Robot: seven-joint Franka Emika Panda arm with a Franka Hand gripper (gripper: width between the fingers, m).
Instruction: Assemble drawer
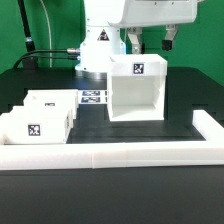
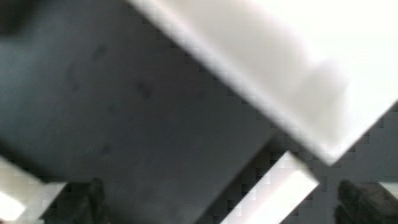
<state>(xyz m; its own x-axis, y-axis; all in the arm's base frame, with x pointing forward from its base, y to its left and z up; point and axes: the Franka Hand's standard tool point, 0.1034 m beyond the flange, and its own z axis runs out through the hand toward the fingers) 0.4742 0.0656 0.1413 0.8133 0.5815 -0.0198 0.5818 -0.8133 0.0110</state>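
Note:
The large white drawer casing (image 1: 137, 92) stands upright on the black table, its open side facing the front and a tag on its top. Two small white trays lie at the exterior view's left: one in front (image 1: 37, 126), the other (image 1: 52, 102) behind it. My gripper (image 1: 150, 42) hangs just above the casing's back edge, open and empty. In the wrist view, which is blurred, the gripper (image 2: 217, 206) shows its two dark fingertips (image 2: 71, 203) far apart with nothing between them. A white surface (image 2: 249, 60), probably the casing, lies below.
The marker board (image 1: 92, 97) lies flat between the trays and the casing. A long low white border wall (image 1: 110, 156) runs along the front and turns back at the exterior view's right (image 1: 208, 128). The robot base (image 1: 95, 55) stands behind.

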